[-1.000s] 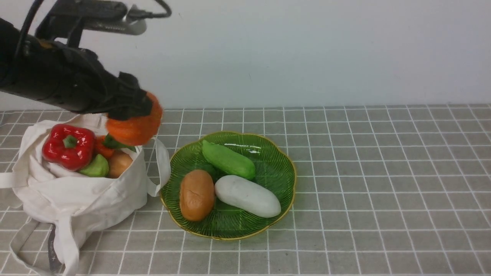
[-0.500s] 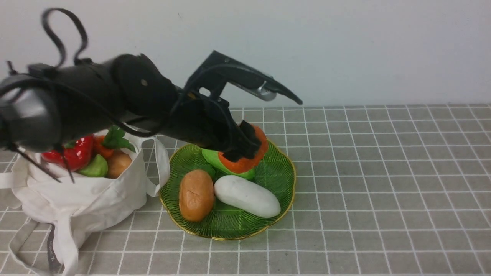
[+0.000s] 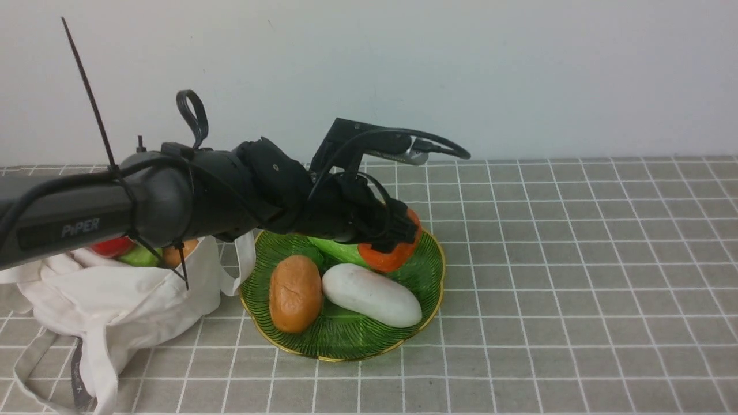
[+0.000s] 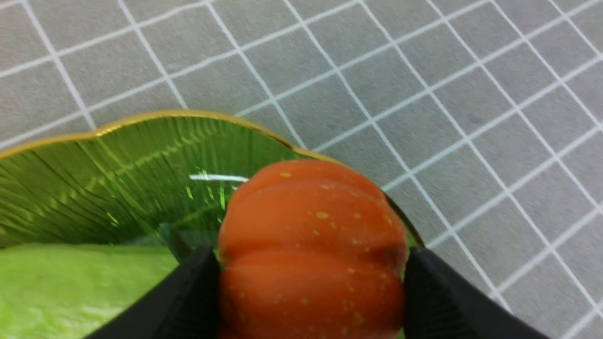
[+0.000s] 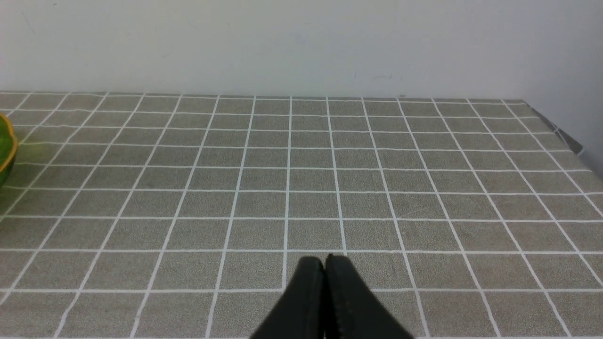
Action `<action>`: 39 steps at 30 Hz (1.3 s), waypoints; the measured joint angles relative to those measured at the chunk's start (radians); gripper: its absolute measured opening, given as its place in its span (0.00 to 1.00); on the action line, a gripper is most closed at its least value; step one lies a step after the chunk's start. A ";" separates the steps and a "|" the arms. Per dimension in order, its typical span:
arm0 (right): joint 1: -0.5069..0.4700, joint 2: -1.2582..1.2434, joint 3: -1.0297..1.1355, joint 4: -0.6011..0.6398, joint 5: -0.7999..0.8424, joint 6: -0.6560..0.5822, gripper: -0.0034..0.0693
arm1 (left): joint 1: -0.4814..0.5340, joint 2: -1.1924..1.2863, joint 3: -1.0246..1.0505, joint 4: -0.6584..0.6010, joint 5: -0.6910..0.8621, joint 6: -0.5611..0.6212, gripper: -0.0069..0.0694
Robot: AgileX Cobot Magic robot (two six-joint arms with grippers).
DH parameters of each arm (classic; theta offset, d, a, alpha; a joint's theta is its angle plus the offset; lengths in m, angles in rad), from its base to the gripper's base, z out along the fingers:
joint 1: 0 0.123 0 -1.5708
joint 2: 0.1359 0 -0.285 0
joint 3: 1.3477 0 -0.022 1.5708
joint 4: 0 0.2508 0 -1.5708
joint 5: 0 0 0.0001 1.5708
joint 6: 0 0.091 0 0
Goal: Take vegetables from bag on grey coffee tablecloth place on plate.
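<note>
My left gripper (image 3: 398, 242) is shut on the orange ribbed pumpkin (image 3: 392, 256) and holds it low over the far right part of the green gold-rimmed plate (image 3: 429, 276). In the left wrist view the pumpkin (image 4: 311, 245) sits between both black fingers (image 4: 438, 292) above the plate (image 4: 94, 165). The plate holds a green cucumber (image 3: 334, 249), a tan potato (image 3: 295, 293) and a white radish (image 3: 372, 294). The off-white bag (image 3: 115, 305) stands at the left, its red pepper (image 3: 109, 248) mostly hidden by my arm. My right gripper (image 5: 325, 268) is shut and empty over bare tablecloth.
The grey grid tablecloth (image 3: 576, 259) spreads to the right of the plate. A white wall runs along the back. The table's right edge (image 5: 565, 136) shows in the right wrist view. The bag's loop handles (image 3: 52, 369) lie at the front left.
My left arm has carried the pumpkin from above the bag rightward to the plate and lowered it toward the plate's far right part. The bag's contents are now mostly hidden behind the arm.
</note>
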 joint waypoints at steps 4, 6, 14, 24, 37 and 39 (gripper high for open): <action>0.000 0.000 0.000 0.000 0.000 0.000 0.03 | 0.000 0.001 0.000 -0.004 -0.003 0.014 0.84; 0.000 0.000 0.000 0.000 0.000 0.000 0.03 | 0.000 -0.003 0.000 -0.005 0.001 0.017 0.89; 0.000 0.000 0.000 0.000 0.000 0.000 0.03 | 0.000 -0.124 0.000 -0.005 0.019 0.040 0.84; 0.000 0.000 0.000 0.000 0.000 0.000 0.03 | 0.012 -0.511 0.000 0.107 0.239 0.011 0.15; 0.000 0.000 0.000 0.000 0.000 0.000 0.03 | 0.052 -1.035 0.232 0.366 0.317 -0.321 0.08; 0.000 0.000 0.000 0.000 0.000 0.000 0.03 | 0.052 -1.120 0.308 0.377 0.285 -0.344 0.08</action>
